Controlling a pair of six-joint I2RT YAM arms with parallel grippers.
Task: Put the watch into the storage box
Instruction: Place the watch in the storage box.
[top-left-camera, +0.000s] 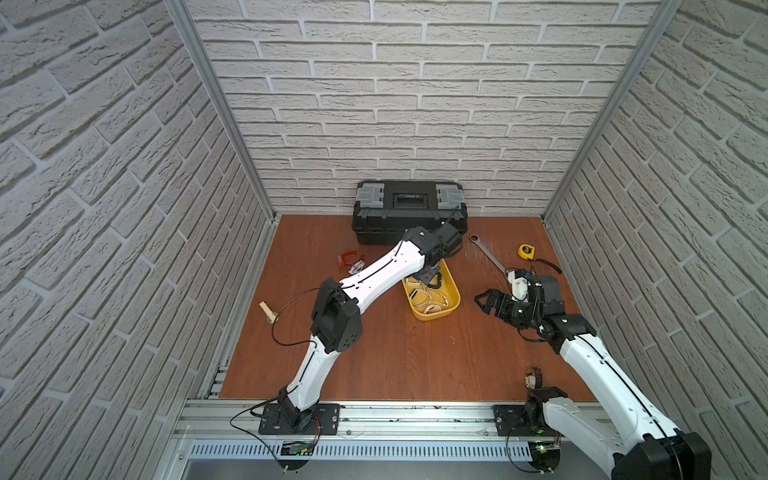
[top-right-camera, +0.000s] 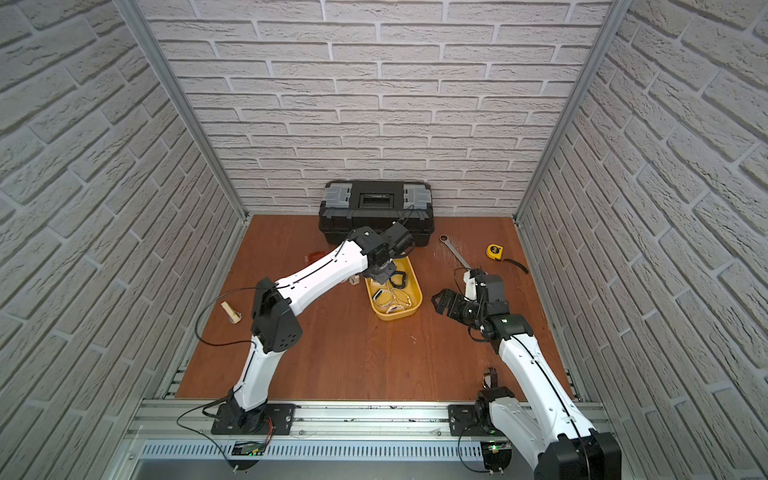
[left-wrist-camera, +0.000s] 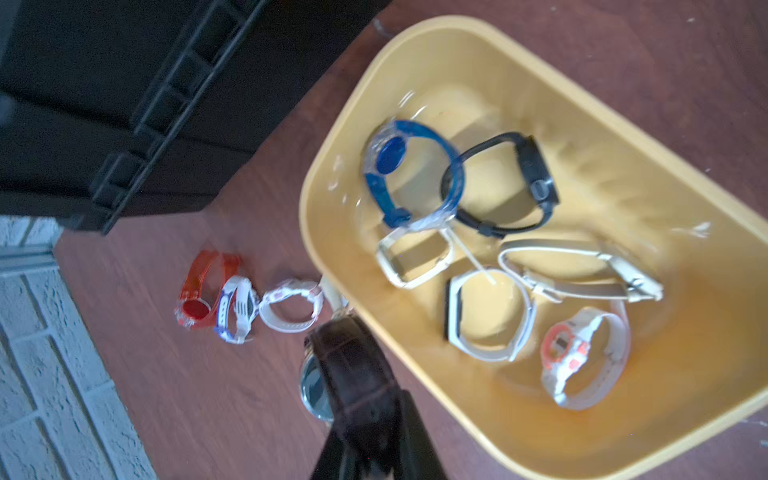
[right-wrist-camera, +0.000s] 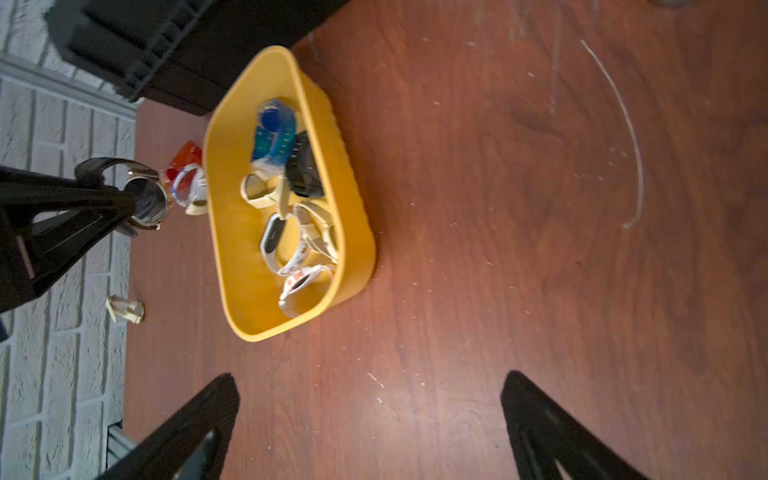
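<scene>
Left wrist view, bottom centre: pinching the brown-strapped watch (left-wrist-camera: 353, 365) in the left gripper (left-wrist-camera: 376, 436), hanging it beside the storage box (left-wrist-camera: 320, 232) rim, right of frame. Right wrist view, bottom edge: holding the right gripper (right-wrist-camera: 370, 376) splayed, empty.

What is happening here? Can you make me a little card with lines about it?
storage box: yellow, lidless, several watches inside
left end effector: shut on the brown-strap watch, near the box rim, not yet inside
right end effector: open, holding nothing
outside the box: red watch, blue-and-white watch, white watch
</scene>
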